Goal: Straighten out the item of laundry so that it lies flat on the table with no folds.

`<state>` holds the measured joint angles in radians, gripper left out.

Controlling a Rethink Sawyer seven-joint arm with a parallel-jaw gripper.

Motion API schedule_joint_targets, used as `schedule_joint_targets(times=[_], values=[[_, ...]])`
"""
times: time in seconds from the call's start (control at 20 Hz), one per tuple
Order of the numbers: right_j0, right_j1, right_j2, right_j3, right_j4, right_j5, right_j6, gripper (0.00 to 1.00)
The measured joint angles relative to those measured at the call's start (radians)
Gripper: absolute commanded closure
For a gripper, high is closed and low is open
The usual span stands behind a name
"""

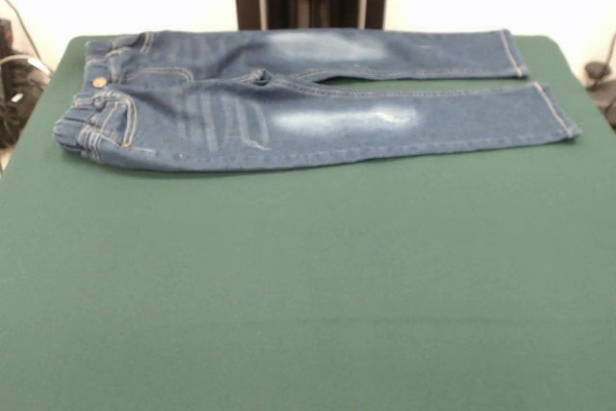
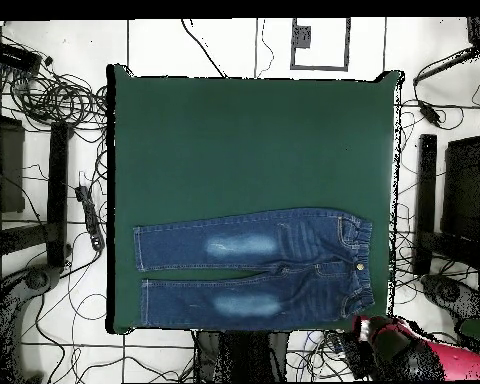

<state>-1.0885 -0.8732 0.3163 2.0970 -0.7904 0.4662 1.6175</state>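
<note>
Denim jeans spread out along the robot's side of the green table.

Going left to right in the front view: the elastic waistband [image 1: 89, 127] with its brass button [image 1: 99, 82] bunches slightly at the left, then the jeans [image 1: 308, 108] run lengthwise across the table [image 1: 308, 286], pale thigh patches mid-leg, both cuffs ending near the right edge. The legs lie side by side, close to flat; only the waistband looks puckered. The red arm [image 2: 424, 355] shows in the overhead view just off the table's corner, nearest the waistband end. Its hand is holding nothing, but whether it is open cannot be told. Any smoothing would likely start at the waistband.
</note>
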Motion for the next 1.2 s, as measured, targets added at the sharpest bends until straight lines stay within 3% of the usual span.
schedule_joint_targets(times=[0.25, 0.5, 1.2], values=[[0.093, 0.023, -0.020, 0.036, 0.002, -0.063, 0.000, 1.00], [0.174, 0.100, -0.042, 0.052, 0.022, -0.179, 0.000, 1.00], [0.214, 0.273, -0.088, 0.052, 0.080, -0.269, 0.000, 1.00]])
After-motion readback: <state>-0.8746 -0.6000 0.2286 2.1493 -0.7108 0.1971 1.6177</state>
